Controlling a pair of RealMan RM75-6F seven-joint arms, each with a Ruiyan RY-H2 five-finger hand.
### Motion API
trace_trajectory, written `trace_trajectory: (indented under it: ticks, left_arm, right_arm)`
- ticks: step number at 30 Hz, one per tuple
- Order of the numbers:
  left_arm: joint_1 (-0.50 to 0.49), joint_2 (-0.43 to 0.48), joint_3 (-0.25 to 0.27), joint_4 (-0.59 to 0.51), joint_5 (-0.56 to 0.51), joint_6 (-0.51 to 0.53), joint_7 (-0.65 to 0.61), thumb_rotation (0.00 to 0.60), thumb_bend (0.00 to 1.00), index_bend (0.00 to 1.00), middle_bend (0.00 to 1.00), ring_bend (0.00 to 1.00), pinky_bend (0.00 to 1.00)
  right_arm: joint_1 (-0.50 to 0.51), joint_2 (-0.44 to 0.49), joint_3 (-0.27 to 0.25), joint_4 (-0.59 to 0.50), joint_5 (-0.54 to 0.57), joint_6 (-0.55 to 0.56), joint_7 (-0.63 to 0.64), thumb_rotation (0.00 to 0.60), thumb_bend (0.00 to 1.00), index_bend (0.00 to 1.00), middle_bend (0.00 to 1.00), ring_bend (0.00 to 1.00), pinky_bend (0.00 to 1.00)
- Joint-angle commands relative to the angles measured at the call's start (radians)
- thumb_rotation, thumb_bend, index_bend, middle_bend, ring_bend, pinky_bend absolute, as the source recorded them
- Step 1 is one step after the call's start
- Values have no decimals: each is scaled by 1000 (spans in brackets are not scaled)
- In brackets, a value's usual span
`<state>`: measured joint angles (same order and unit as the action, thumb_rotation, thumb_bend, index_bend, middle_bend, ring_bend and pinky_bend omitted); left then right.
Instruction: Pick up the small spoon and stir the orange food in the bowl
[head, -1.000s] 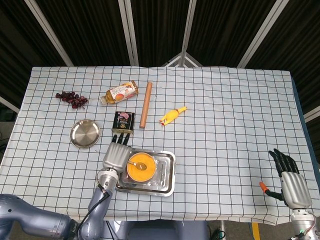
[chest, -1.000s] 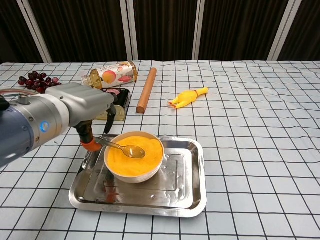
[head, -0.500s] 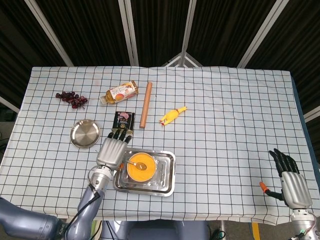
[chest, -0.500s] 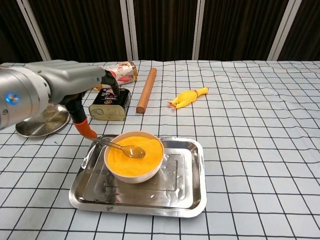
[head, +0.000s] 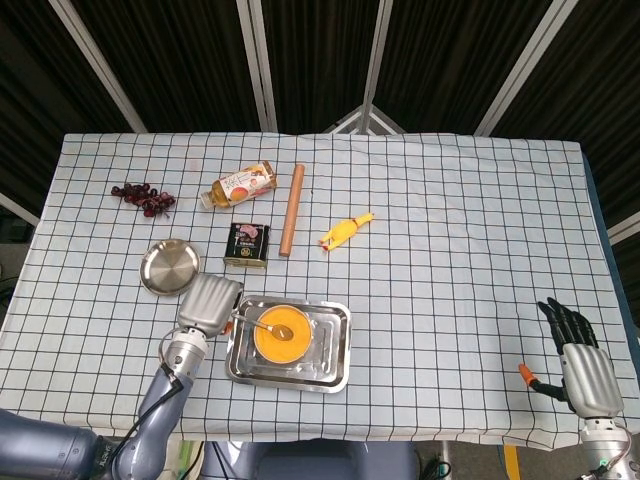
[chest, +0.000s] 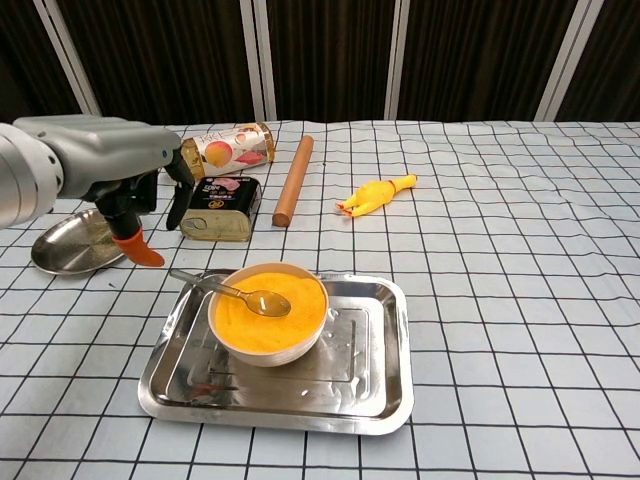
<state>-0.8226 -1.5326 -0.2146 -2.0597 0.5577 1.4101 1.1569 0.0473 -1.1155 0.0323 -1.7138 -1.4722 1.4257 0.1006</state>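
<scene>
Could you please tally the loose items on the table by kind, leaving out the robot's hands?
Metal ware: 4, namely tray, round plate, spoon, tin can
Bowl of orange food: 1
Bottle: 1
Rolling pin: 1
Rubber chicken toy: 1
Grape bunch: 1
Total: 9

Checked tablecloth (head: 450, 250) covers the whole table; dark curtain panels (chest: 470, 60) hang at twelve o'clock, split by pale slanting frame bars (head: 375, 65).
</scene>
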Motion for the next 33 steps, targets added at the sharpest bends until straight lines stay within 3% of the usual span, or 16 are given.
trace_trajectory:
  ticks: [1, 9, 33]
  left_arm:
    - [-25, -10, -4, 1, -50, 3, 33, 600, 319, 562, 1000, 1000, 1000]
    - [-55, -46, 13, 28, -86, 11, 58, 600, 439, 500, 1000, 1000, 1000]
    - [-106, -116, 36, 128, -127, 18, 61, 600, 457, 486, 1000, 1000, 1000]
  right_arm:
    - [1, 0, 0, 1, 0, -1, 1, 600, 317, 0, 0, 0, 0]
    - [1, 2, 1, -1, 3, -4, 5, 600, 317, 0, 0, 0, 0]
    - [2, 3, 0, -8, 8, -9, 6, 600, 317, 0, 0, 0, 0]
